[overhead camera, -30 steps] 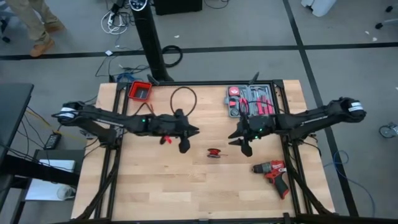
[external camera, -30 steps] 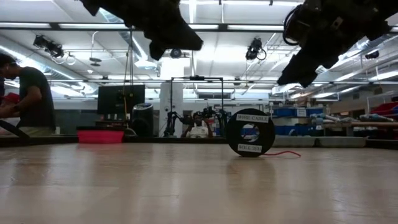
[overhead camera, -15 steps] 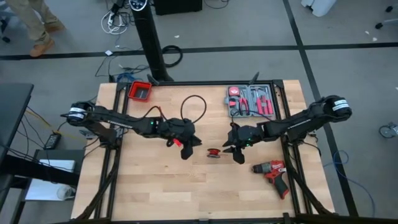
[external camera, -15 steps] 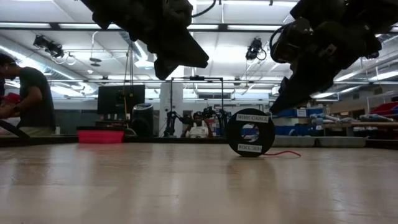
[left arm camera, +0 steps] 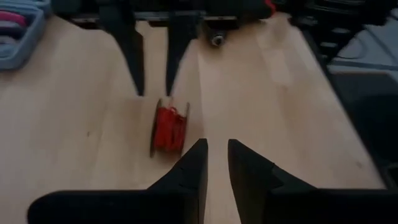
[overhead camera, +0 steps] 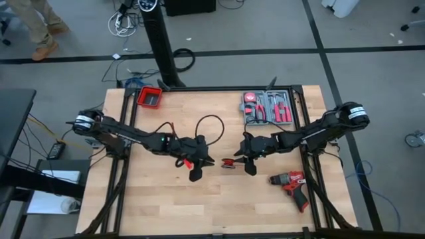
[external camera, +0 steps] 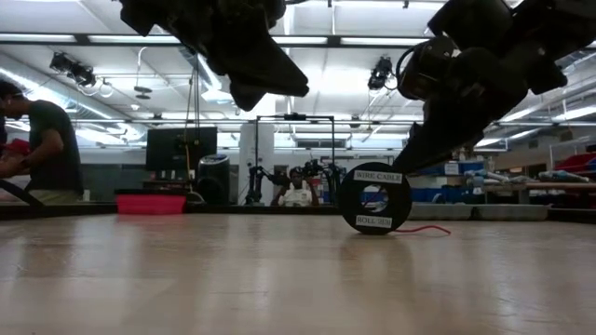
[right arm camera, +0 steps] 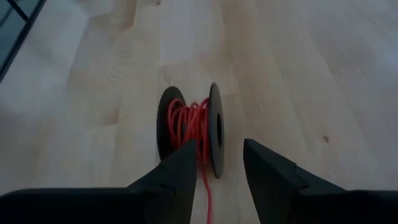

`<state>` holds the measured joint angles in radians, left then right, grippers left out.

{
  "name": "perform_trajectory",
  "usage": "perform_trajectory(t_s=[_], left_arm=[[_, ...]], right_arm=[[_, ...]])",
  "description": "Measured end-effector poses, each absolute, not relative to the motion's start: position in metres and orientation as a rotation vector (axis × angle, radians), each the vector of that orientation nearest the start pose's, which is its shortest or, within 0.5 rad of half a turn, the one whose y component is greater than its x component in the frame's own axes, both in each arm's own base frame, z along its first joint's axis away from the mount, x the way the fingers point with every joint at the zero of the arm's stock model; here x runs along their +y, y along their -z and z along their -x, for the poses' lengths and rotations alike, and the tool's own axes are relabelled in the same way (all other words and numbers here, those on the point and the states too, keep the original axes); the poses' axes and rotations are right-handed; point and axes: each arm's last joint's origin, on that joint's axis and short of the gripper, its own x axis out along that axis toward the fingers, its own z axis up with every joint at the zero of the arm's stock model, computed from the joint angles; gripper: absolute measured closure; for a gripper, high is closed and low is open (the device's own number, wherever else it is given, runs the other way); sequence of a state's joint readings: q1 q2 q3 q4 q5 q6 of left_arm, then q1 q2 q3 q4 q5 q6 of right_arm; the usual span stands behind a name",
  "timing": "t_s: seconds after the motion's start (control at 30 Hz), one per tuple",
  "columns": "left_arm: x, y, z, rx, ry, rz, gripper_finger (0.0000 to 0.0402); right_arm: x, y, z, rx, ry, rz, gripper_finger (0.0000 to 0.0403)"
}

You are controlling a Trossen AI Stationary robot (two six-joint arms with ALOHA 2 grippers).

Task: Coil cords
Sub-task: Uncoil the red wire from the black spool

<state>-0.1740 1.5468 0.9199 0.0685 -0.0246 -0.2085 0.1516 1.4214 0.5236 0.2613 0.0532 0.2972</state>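
On the wooden worktop the red wire spool stands on edge between the two hands. The right hand, fingers spread, hangs just beside it. The left hand, fingers parted around nothing, comes down opposite; the right hand should probably straddle both flanges squarely before closing, to avoid tipping the spool.

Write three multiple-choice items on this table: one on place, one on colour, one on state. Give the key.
1. Where is the wire spool?
A. between the two end effectors
B. inside the red bin
C. beside the drill's handle

2. What colour is the wire wound on it?
A. white
B. red
C. blue

3. How does the spool stand?
A. flat on one disc
B. lifted off the table
C. upright on its rims

Key: A, in the high view it lies between the left end effector and the right end effector; B, red windings show; C, both black discs rest on the table.
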Motion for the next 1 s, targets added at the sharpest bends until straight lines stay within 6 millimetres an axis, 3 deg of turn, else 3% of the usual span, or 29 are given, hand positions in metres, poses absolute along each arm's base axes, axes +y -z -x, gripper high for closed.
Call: perform_trajectory(t_s=[0.37,0.73,1.0], left_arm=[[-0.062,-0.192,-0.356,0.643,0.061,0.108,0.0280],[-0.067,-0.167,-0.380,0.821,0.049,0.118,0.0276],[-0.067,-0.165,-0.381,0.842,0.019,0.144,0.0276]], right_arm=[[0.044,-0.143,-0.261,0.654,-0.014,-0.231,0.0271],[0.047,-0.132,-0.269,0.700,-0.005,-0.190,0.0274],[0.046,-0.133,-0.269,0.681,0.016,-0.129,0.0326]])
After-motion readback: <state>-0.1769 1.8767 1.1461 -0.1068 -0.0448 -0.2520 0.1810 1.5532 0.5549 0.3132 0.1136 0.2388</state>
